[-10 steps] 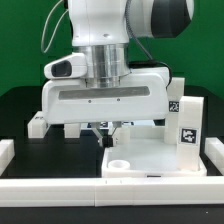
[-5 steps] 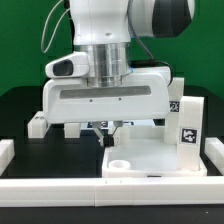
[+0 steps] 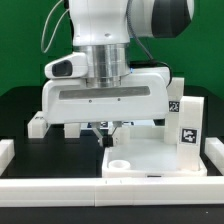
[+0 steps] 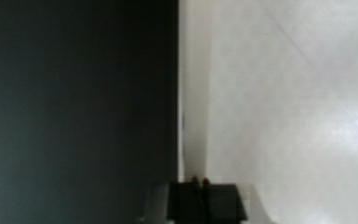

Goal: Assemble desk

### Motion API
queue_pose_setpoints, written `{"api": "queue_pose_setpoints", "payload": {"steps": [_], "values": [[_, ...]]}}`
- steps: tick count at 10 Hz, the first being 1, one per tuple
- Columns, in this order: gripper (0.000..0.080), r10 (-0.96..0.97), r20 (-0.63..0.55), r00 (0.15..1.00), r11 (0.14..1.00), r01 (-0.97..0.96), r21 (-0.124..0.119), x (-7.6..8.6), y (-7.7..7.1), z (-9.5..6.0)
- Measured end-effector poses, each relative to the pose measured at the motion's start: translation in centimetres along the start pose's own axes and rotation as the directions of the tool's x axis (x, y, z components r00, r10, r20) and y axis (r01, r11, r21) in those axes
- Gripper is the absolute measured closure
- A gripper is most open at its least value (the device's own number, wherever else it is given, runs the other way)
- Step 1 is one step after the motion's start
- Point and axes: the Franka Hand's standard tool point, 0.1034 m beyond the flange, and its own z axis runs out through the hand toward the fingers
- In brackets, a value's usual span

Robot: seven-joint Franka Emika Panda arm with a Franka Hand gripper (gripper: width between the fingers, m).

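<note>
Nothing has shifted since the earlier frames; arm and parts sit exactly as they were. At the exterior view's left a low white bar [image 3: 8,152] fences the black table [image 3: 15,108], apparently to keep parts from sliding off. Beside it a small leg block [image 3: 37,123] and a second leg block [image 3: 72,128] wait loose, well apart from the work. At centre the gripper [image 3: 104,127] [image 4: 202,190] reaches down at the left rim of the tabletop [image 3: 150,152] [image 4: 282,100], its fingers pressed fully together with nothing between them. That suggests a nudge against the rim, not a grasp, though the broad wrist housing hides the contact. The tabletop lies flat at lower right, one corner socket [image 3: 120,162] showing. A tagged upright block [image 3: 188,125] stands at the tabletop's right side, close to the right bar [image 3: 214,152]. Open room lies leftward over bare table; rightward and forward the bars leave little.
</note>
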Motion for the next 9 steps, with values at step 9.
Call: {"api": "queue_pose_setpoints", "payload": {"steps": [9], "values": [[0.0799,0.117,0.094,0.989,0.993,-0.116,-0.017,-0.04,-1.55,-1.70]]}}
